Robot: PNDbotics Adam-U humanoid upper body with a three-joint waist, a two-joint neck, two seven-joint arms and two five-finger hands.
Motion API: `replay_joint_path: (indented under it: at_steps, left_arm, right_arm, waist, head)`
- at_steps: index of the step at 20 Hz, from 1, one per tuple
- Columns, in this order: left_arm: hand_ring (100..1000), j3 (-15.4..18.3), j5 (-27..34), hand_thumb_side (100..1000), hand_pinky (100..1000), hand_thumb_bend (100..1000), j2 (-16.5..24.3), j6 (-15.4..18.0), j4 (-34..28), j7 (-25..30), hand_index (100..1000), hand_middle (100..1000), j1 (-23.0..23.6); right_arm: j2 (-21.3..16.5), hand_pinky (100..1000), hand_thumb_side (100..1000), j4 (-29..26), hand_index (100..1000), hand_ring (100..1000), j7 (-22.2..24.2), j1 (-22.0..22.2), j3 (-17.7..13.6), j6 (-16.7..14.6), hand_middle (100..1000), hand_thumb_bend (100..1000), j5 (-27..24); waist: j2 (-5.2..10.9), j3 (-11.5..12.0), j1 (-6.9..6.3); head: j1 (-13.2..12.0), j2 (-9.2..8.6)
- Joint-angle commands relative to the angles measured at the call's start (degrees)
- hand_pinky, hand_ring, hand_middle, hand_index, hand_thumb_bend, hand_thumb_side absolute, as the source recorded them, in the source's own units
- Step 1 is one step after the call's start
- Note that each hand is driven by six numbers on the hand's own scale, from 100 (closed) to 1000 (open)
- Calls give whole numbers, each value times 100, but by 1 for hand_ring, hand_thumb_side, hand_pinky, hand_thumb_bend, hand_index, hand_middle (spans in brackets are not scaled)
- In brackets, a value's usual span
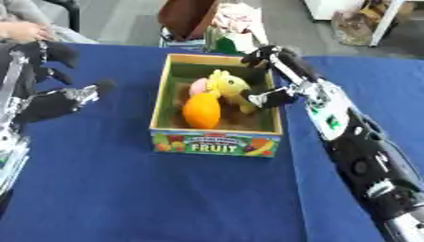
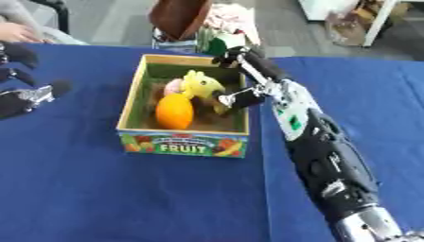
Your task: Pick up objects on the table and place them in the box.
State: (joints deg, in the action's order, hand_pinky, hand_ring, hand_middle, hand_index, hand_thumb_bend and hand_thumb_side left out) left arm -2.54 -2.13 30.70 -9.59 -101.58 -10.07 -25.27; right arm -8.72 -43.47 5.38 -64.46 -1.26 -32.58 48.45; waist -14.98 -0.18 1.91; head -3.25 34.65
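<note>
Here my right hand [image 1: 278,71] hangs spread over the right wall of the wooden fruit-printed box [image 1: 217,142]. An orange oval fruit [image 1: 201,110] and a yellow toy [image 1: 229,85] lie inside. My left hand [image 1: 49,78] hovers relaxed, far left.

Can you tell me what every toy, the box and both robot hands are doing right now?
box: upright on the blue table, open top.
orange fruit: lying inside the box.
yellow toy: inside the box, beside the right hand.
pink thing: inside the box, mostly hidden.
right hand: over the box's right edge, fingers open.
left hand: left of the box, open, holding nothing.
</note>
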Motion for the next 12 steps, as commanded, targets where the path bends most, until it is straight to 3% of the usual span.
replay_joint_path:
  at_steps: [1,7,12]
  left_arm:
    - [695,91,-21,242,481,836,143,9,-44,-30,584,454,-10]
    - [697,158,-19,234,480,834,149,30,-41,-93,582,453,157]
    - [697,255,1,232,478,834,152,72,-44,-201,581,452,311]
  right_arm:
    - [-379,574,100,-429,774,727,101,-39,10,-62,608,385,-352]
    - [-1028,568,100,-1220,767,723,-138,431,-108,-38,594,359,-905]
    - [-1387,562,100,-1914,761,715,-528,1084,-308,201,578,338,-1352]
  waist:
    - [94,-27,-17]
    - [76,-113,-7]
    - [34,-251,12]
  head:
    - [-62,-78]
    - [-188,-130]
    - [-340,-101]
